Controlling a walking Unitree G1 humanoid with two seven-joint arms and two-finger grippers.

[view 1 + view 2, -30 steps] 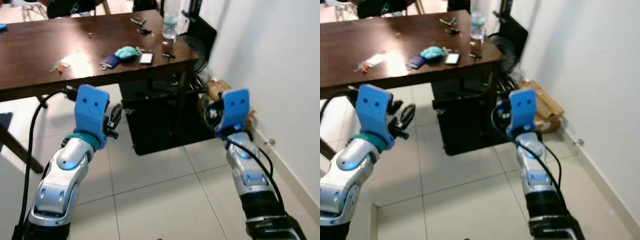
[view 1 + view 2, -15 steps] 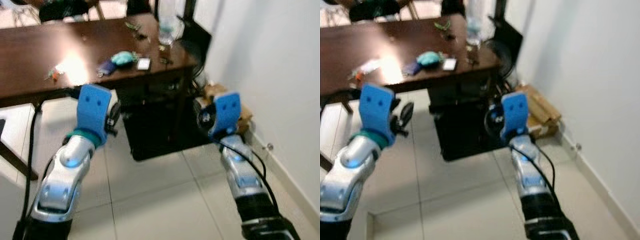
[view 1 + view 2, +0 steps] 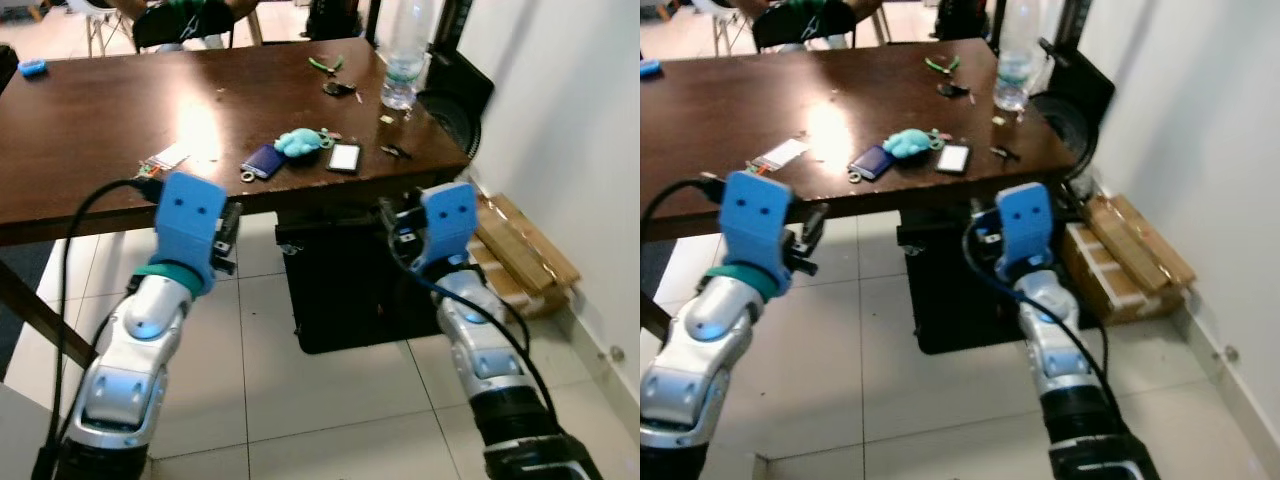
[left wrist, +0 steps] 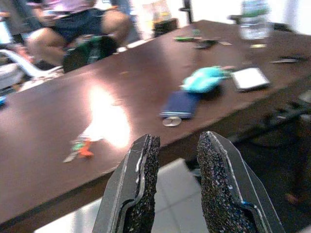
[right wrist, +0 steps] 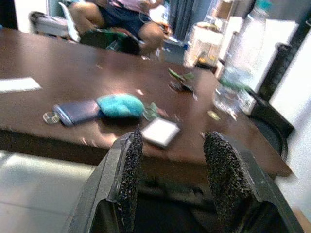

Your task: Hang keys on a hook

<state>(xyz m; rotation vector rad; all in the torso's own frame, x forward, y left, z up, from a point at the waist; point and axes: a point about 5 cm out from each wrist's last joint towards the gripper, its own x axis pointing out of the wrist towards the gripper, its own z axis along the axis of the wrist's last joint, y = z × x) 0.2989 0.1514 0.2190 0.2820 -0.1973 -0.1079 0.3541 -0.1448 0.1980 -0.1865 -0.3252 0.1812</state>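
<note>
Both grippers are raised in front of the robot, just before the near edge of the dark wooden table (image 3: 90, 120), and this height seems chosen so that each wrist camera looks flat across the tabletop. The left gripper (image 4: 176, 145) has its two black fingers apart with nothing between them, and the right gripper (image 5: 171, 145) also stands with its fingers apart and empty, so I judge that the robot is in the approach, not yet in a grasp. The task's thing is most probably the cluster lying ahead of both grippers on the table: a dark blue key pouch (image 3: 262, 160) with a small metal ring at its near end, touching a turquoise soft charm (image 3: 300, 142), with what look like keys just beyond the charm. This cluster lies ahead of the right gripper and a little to its left side, and ahead of the left gripper toward its right, so either arm could reach it, though the right one seems nearer. Just beside the charm, directly ahead of the right gripper, lies a small phone (image 3: 345, 157), which a careless reach could push. Another small set of keys with orange and green tags (image 4: 77, 148) lies ahead of the left gripper, a little farther from the near table edge. Farther beyond stands a plastic water bottle (image 3: 402, 60). A person sits at the far side of the table. I cannot make out any hook.
</note>
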